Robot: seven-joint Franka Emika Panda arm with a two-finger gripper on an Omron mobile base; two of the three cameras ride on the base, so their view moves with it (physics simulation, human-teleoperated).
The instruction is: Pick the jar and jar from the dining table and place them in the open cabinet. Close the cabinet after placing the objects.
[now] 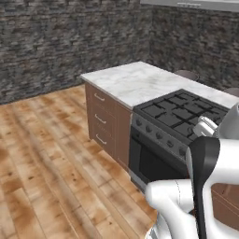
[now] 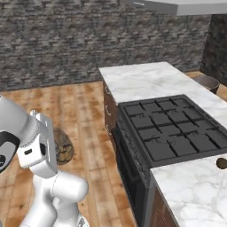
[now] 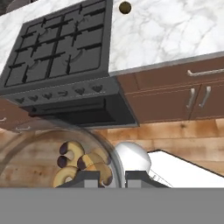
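Below the near edge of the worktop [image 3: 175, 30], out over the wooden floor [image 1: 42, 154], we had the shorter jar [image 3: 65, 153] pinched between our fingers [image 3: 105, 178], which stood narrow and closed on its clear glass wall. From the right base view the same jar [image 2: 62, 146] hung just beside the hand at the left of the scene, its brown and tan chunks plain through the glass. We judged it light but brittle, and glass of that kind is slick, so our hold at the rim, one finger inside the jar and one outside, was one where the fingers could slide off. The chunks inside looked loose, so tilting would probably shift the weight a little. A small brown round lump [image 3: 125, 7] lay on the marble to the far right of the black hob [image 3: 57, 48]; that was not ours to take. We could not find the taller jar or an open cabinet from where we stood.
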